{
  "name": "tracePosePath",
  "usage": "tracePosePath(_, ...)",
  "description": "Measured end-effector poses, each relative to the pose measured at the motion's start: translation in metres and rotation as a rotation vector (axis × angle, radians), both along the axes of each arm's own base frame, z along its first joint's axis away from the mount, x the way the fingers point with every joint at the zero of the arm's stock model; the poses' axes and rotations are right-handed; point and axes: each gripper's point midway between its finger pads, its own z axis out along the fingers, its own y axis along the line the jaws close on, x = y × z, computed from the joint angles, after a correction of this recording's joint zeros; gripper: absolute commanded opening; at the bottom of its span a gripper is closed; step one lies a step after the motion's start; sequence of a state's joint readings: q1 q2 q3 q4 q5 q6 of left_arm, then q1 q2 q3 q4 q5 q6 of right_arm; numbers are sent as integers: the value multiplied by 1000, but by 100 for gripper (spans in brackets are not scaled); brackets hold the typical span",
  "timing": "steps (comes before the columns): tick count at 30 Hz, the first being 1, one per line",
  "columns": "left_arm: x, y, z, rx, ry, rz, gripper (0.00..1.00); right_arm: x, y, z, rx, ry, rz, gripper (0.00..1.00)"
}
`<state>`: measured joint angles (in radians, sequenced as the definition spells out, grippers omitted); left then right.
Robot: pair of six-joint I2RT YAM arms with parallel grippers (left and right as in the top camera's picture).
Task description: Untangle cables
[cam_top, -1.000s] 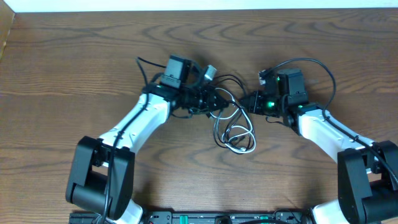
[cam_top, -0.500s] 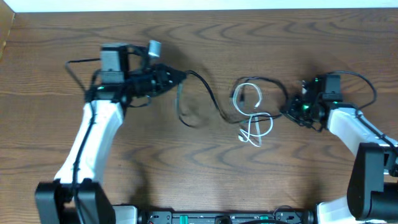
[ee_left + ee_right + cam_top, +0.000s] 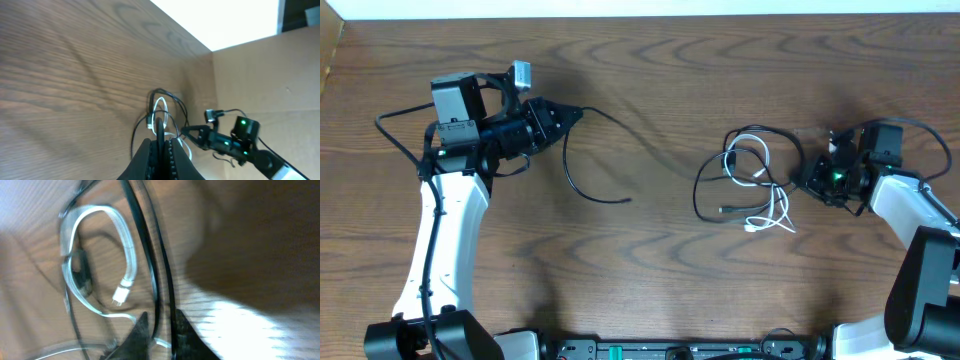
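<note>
1. Where the counter (image 3: 640, 290) lies nearest the robot, the closest task pieces are loose ends. The tail of the black cable (image 3: 572, 178) stops just short of the counter's centre. A plug end of the white cable (image 3: 780, 208) rests at about 4 o'clock from centre.
2. Farther in, at about 3 o'clock from centre, the white cable lies coiled in small loops. Black loops cross over and around it, making one bundle (image 3: 750, 180). A black plug end lies on the bundle's 7 o'clock side.
3. The right hand (image 3: 805, 180) sits at the bundle's 3 o'clock, just beside it, with its tips pointing toward 9 o'clock. In the right wrist view a black strand runs up between the fingertips (image 3: 141, 326), with a white loop and its plug lying beyond. That picture is blurred, and I cannot tell whether the hand pinches the strand or stands slightly apart around it.
4. Farthest back, at about 10 o'clock from centre, the left hand (image 3: 565, 117) points toward 3 o'clock. Its fingers are pressed together on the black cable. From the grip, one length drops toward 6 o'clock and curls round to the tail. A fainter length leads off toward 4 o'clock, in the direction of the bundle. The two hands are well apart.
</note>
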<state>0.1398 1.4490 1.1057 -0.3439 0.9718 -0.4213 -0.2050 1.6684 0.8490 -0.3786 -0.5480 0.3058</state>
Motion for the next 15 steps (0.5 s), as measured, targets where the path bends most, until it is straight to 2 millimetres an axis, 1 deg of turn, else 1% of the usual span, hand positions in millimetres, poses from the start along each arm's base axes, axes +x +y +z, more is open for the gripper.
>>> tracePosePath(2,-1,3,-4,18,11,10,7,8,6,14,28,-54,46,33)
tracePosePath(3,-1,3,-6,27,13,11,7,13,9,23,40,-87,66,42)
tracePosePath(7,-6,4,-12,52,27,1,8,35,24,73,81,-247,154,66)
tracePosePath(8,-7,4,-15,58,37,-1,15,38,29,83,89,-275,174,69)
tracePosePath(9,-9,5,-18,67,49,1,23,40,38,93,101,-302,201,70)
tracePosePath(10,-11,6,-21,74,65,4,29,41,45,97,105,-312,218,70)
tracePosePath(11,-13,6,-23,85,70,1,41,40,52,100,111,-314,236,69)
tracePosePath(13,-18,7,-29,98,96,-2,47,34,66,96,107,-275,251,68)
tracePosePath(15,-26,6,-36,117,126,-20,49,26,73,84,72,-202,235,66)
